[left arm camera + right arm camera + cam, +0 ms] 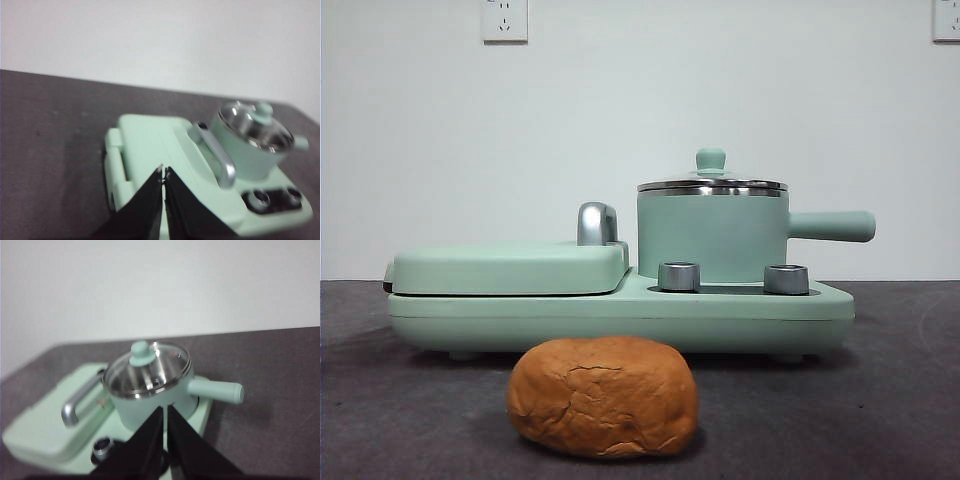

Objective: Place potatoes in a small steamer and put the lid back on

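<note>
Both claws pressed together and holding nothing, the lid on the pot, the bread roll on the table.

From the front, the bread roll (603, 397), an orange-brown oval with a cracked, crusty skin, lies on the dark table (880, 400) just before the mint-green cooker base (620, 310). The small steamer (712, 235), a smooth cylinder with a steel rim and straight side handle, stands on the base's right half, its glass lid (712, 182) seated with the knob up; beside it lies the flat griddle lid (510, 268) with a chrome handle (596, 223). No arm shows here.

Left wrist: the left gripper (163, 170) has its black jaws together, grasping nothing, above the griddle lid, apart from the steamer.

Right wrist: the right gripper (165, 409) has its jaws shut and bare, away from the steamer, higher than its lid.
</note>
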Robot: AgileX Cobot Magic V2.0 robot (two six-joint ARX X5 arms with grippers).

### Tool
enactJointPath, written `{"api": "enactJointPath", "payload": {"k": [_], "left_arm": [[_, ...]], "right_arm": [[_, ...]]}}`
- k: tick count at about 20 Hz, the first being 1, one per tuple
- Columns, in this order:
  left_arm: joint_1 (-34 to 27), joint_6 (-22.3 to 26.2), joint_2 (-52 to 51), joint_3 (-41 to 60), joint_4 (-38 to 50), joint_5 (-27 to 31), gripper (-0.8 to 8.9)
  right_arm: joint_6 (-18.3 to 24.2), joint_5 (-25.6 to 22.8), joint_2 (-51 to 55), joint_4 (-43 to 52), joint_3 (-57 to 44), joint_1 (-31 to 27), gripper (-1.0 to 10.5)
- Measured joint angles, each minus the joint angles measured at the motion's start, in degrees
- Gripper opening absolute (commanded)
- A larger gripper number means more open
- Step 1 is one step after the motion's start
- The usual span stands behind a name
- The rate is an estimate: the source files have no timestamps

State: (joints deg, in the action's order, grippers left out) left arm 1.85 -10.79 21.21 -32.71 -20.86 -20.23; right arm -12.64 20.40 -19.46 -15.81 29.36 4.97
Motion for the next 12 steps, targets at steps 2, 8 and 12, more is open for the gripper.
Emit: {"api": "enactJointPath", "payload": {"k": [2,8,12], "left_arm": [[0.0,2.9,3.1,-2.1,-1.3,-2.2,0.06],[0.9,13.5,11.7,-7.7,-5.5,-4.9,0.06],[2.8,22.7,15.5,-9.7,-6.0,-5.1,0.06]], "right_arm": [[3.7,1.6,-3.5,-1.3,2.4,0.0,0.1],[12.7,5.9,-11.8,-3.4,6.5,0.2,0.1],[19.2,6.4,-15.7,-4.8,7.8,1.5,0.1]]}}
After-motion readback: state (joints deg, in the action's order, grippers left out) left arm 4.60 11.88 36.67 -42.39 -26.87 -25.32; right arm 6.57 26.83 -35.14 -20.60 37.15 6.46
